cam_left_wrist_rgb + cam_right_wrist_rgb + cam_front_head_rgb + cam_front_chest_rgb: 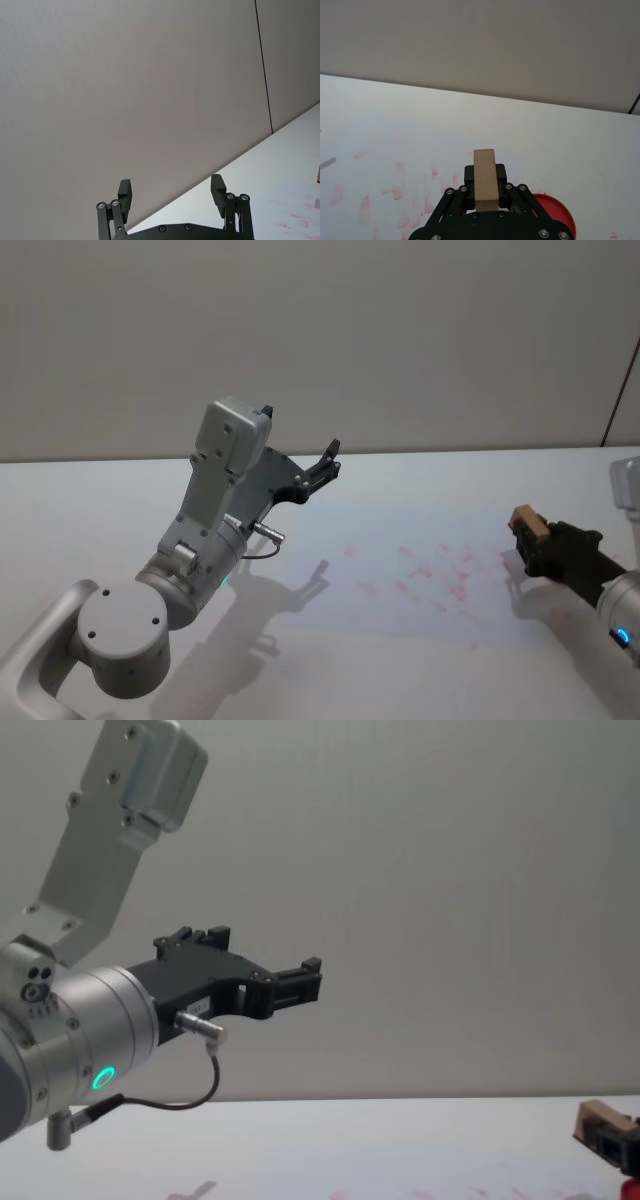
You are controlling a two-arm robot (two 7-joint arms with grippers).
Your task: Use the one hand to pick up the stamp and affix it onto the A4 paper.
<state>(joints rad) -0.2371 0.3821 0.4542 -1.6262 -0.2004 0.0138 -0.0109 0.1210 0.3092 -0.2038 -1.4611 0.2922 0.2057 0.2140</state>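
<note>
My right gripper (pixel 526 538) is shut on the stamp (pixel 529 522), a small light wooden block, and holds it above the table by the right end of the A4 paper (pixel 420 580). The sheet lies flat and carries several faint pink marks. In the right wrist view the stamp (pixel 485 181) stands up between the black fingers (pixel 501 175), with the marked paper (pixel 395 190) spread beyond it. The left gripper (pixel 326 464) hangs raised and open, high over the table's left half, with nothing in it (pixel 171 192).
A round red ink pad (pixel 556 216) lies on the table just under my right gripper. The white table (pixel 100 500) runs back to a plain grey wall (pixel 400 330). The left arm's grey body (pixel 200 540) takes up the near left.
</note>
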